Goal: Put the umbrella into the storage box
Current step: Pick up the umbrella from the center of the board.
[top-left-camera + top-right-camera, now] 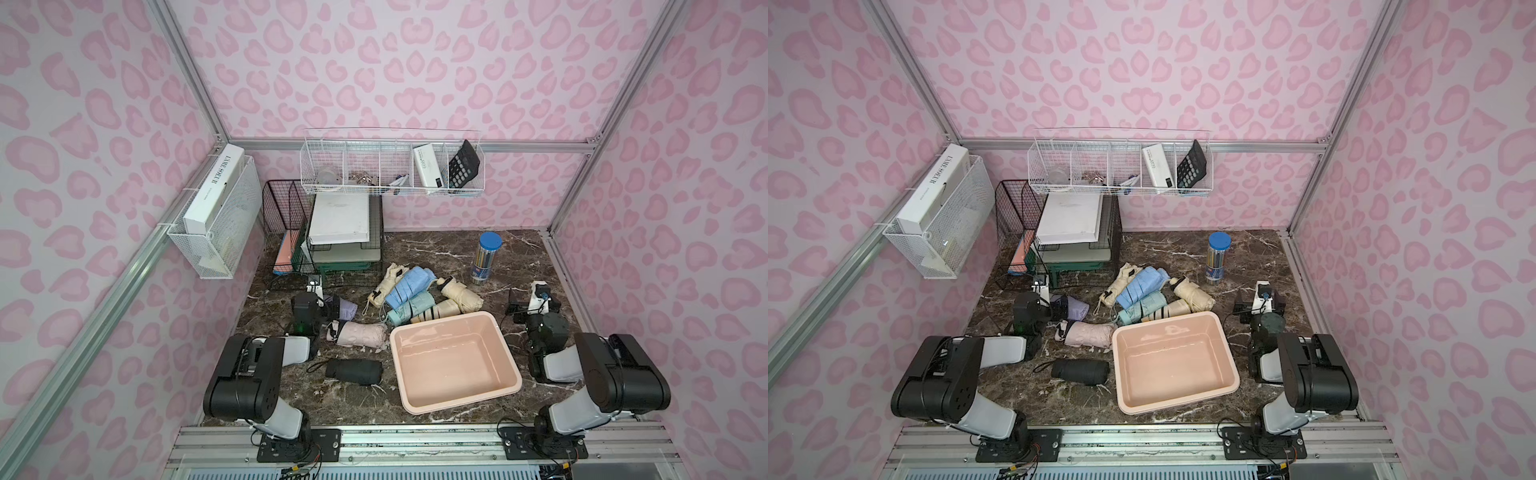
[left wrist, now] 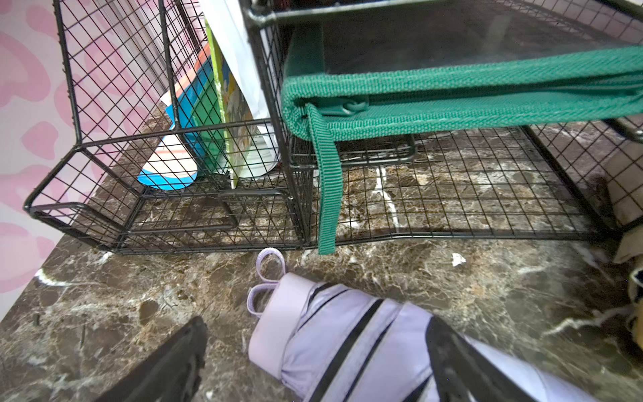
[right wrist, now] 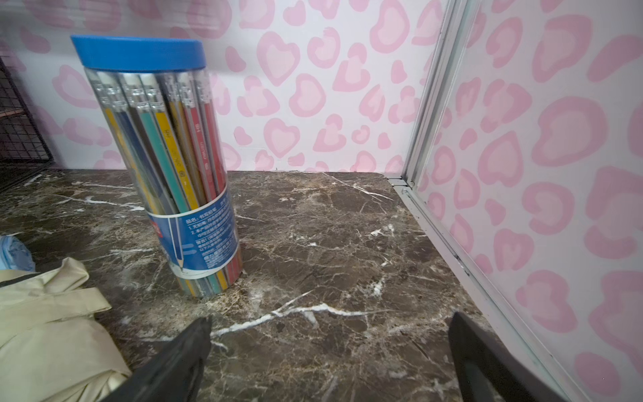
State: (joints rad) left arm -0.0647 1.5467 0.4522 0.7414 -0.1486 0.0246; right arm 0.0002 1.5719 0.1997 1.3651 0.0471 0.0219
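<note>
Lilac umbrella [image 2: 306, 334] partly hidden by spread left claw [image 2: 316, 325]; end cut off.

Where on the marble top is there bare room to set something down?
Bare: between the pencil jar and the right wall; between the black umbrella and the near table edge. Crowded: the umbrella pile behind the storage box.

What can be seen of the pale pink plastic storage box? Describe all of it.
The shallow pale pink rectangular plastic storage box has rounded corners, a flared rim and a glossy inside. It stands upright and empty on the dark marble tabletop, turned slightly askew. A cream striped folded umbrella lies just beyond its far rim; whether they touch cannot be told.
</note>
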